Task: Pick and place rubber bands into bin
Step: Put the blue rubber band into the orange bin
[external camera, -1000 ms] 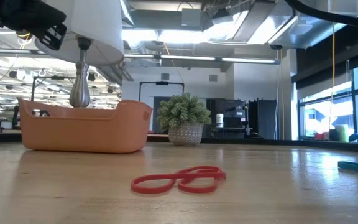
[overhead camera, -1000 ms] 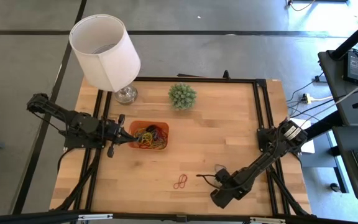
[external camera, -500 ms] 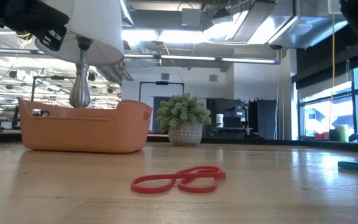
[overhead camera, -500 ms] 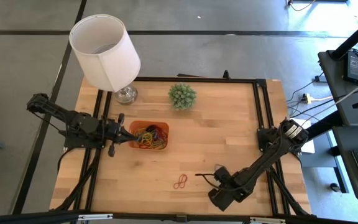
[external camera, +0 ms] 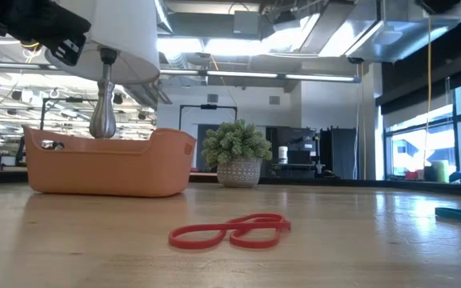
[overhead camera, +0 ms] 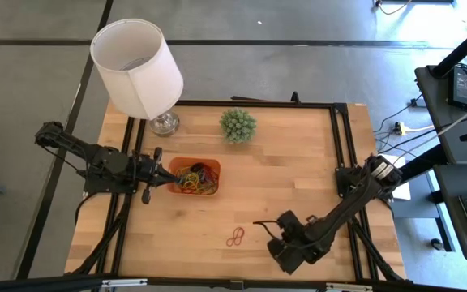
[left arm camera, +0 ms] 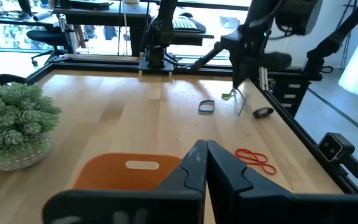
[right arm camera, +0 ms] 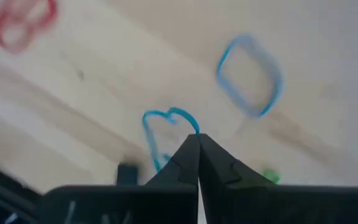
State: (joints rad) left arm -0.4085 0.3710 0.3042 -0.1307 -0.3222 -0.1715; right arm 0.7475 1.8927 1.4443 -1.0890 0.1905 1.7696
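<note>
Looking from the near edge of the worktop (overhead camera: 298, 174), we find our right gripper (overhead camera: 290, 235) raised over the near right part, its fingers (right arm camera: 194, 155) pressed together on a blue rubber band (right arm camera: 160, 134) that hangs from their tips. In the right wrist view a second blue band (right arm camera: 248, 74) lies flat on the wood below, and a small green band (right arm camera: 270, 177) shows beside the fingers. Just to the left of that gripper, a single red rubber band (overhead camera: 235, 237) lies on the wood, twisted into a figure eight, well apart from the bin (overhead camera: 211, 188). The low view shows the same red band (external camera: 230, 231) flat in the foreground, with the orange bin (external camera: 110, 168) farther back. That bin sits left of the worktop's middle and holds a heap of mixed-colour rubber bands (overhead camera: 194, 178). Our left gripper (overhead camera: 171, 179) sits at the bin's left end with its fingers (left arm camera: 197, 163) closed on nothing that we can see. Farther back stand a small potted plant (overhead camera: 237, 125) and a lamp (overhead camera: 139, 66) with a white shade.
</note>
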